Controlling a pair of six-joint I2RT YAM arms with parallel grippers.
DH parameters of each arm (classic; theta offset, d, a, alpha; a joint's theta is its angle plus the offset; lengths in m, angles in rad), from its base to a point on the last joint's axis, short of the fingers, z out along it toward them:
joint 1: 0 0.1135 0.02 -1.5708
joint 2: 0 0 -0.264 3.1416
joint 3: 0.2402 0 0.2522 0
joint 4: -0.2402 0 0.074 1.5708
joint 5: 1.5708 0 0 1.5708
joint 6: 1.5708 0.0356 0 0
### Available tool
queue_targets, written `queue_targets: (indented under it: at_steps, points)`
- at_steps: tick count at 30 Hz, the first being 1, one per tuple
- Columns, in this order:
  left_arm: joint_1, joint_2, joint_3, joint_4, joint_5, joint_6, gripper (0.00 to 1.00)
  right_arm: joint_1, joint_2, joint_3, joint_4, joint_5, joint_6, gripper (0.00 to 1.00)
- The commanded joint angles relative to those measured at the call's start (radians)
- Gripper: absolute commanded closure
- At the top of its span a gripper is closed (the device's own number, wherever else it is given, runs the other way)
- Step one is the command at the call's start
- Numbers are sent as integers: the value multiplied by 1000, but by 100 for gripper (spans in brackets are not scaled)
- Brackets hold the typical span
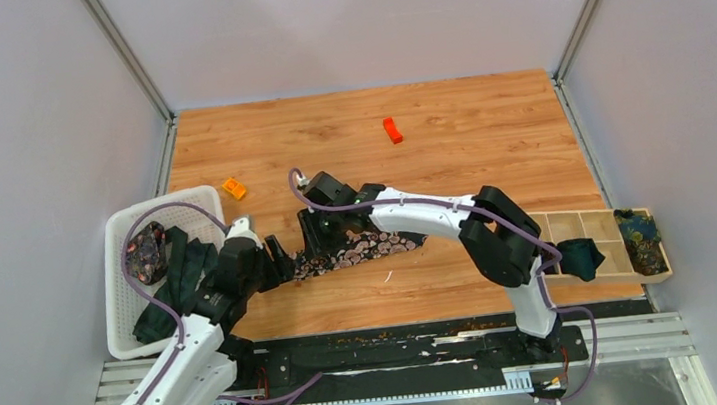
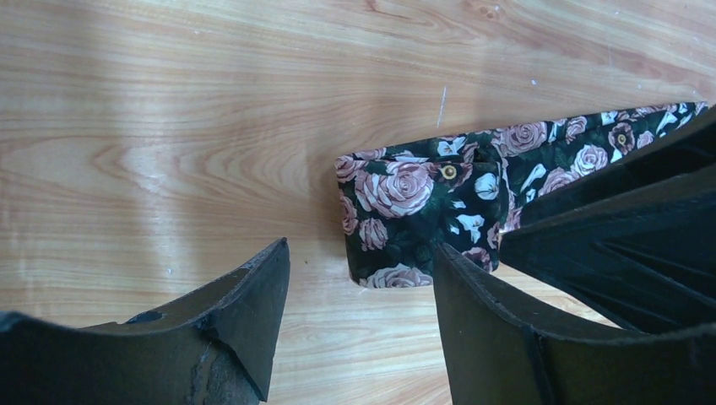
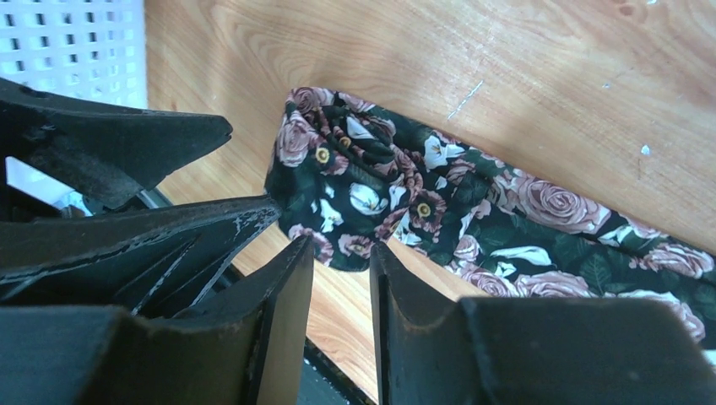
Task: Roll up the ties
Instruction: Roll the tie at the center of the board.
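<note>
- Just right of the white perforated plastic basket (image 1: 126,227), on the wood-grain tabletop (image 1: 469,141): noted the black fabric necktie with pink-white roses (image 1: 365,251). Lay flat, with its long axis running away from the basket and its basket-side end already folded over into a short first turn.
- Between basket and fold: found the left gripper (image 2: 359,312). Hung released, with jaws wide apart over bare wood just short of the fold. Held nothing.
- On the fold's far side from the basket: found the right gripper (image 3: 336,291). Sat with jaws drawn to a narrow slit and tips at the fold's rim. Could not tell whether nipping cloth or only touching it.
- Judged both about equally near the fold, facing it from opposite sides. Judged that any further rolling had to travel along the strip, away from the basket.
- Could not count the turns inside the fold. Lost the strip's far stretch at the frame edge in both wrist views. Saw the overhead view too small and crowded by black fingers to settle the contact.
</note>
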Motion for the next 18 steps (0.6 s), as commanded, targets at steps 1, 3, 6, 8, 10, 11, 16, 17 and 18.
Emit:
queue_targets:
  at_steps: [1, 3, 6, 8, 10, 11, 16, 17, 18]
  points:
    - [22, 30, -17, 84, 34, 9, 31, 3, 52, 62, 2, -1, 10, 69]
    - [30, 41, -19, 94, 44, 17, 31, 3, 67, 70, -14, 20, 6, 72]
    - [38, 50, -21, 111, 58, 26, 31, 1, 77, 71, -26, 46, -2, 74]
    - [43, 61, -20, 123, 60, 31, 31, -2, 81, 70, -37, 60, -9, 76]
    - [48, 78, -20, 134, 84, 35, 31, -5, 81, 65, -42, 69, -11, 76]
    - [49, 89, -22, 142, 91, 36, 31, -6, 79, 61, -41, 69, -11, 77]
    - [57, 129, -27, 193, 129, 41, 31, -10, 81, 46, -34, 67, -15, 78]
    - [58, 137, -26, 205, 139, 44, 31, -12, 82, 43, -33, 66, -16, 78]
    - [59, 145, -26, 213, 145, 45, 31, -13, 83, 43, -33, 65, -17, 78]
